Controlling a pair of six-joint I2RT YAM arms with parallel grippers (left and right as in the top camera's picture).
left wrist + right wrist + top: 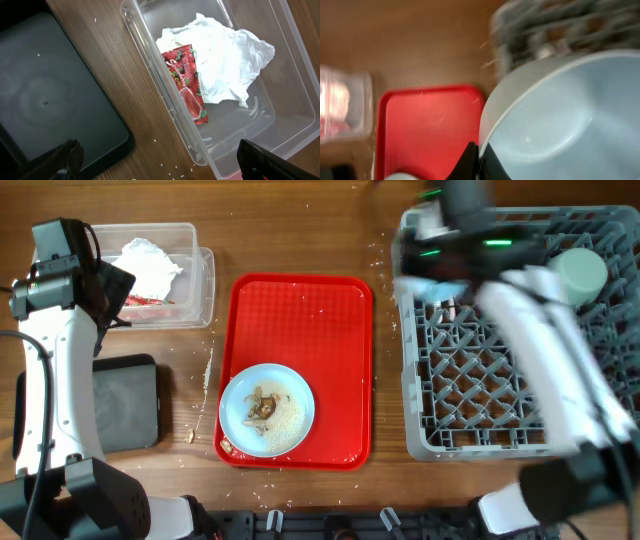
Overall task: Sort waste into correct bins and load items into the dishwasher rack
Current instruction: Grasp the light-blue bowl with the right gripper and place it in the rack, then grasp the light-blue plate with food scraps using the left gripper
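Note:
The clear tub at the back left holds a crumpled white napkin and a red wrapper. My left gripper is open and empty, with its fingers over the tub's near wall and the black tray. A light blue plate with brown scraps and rice sits on the red tray. My right gripper is shut on the rim of a light blue bowl. It holds the bowl over the left back corner of the grey dishwasher rack. The right arm is blurred.
The red tray lies between the black tray and the rack. A pale green round dish sits in the rack's back right. Rice grains lie scattered on the wooden table by the tub.

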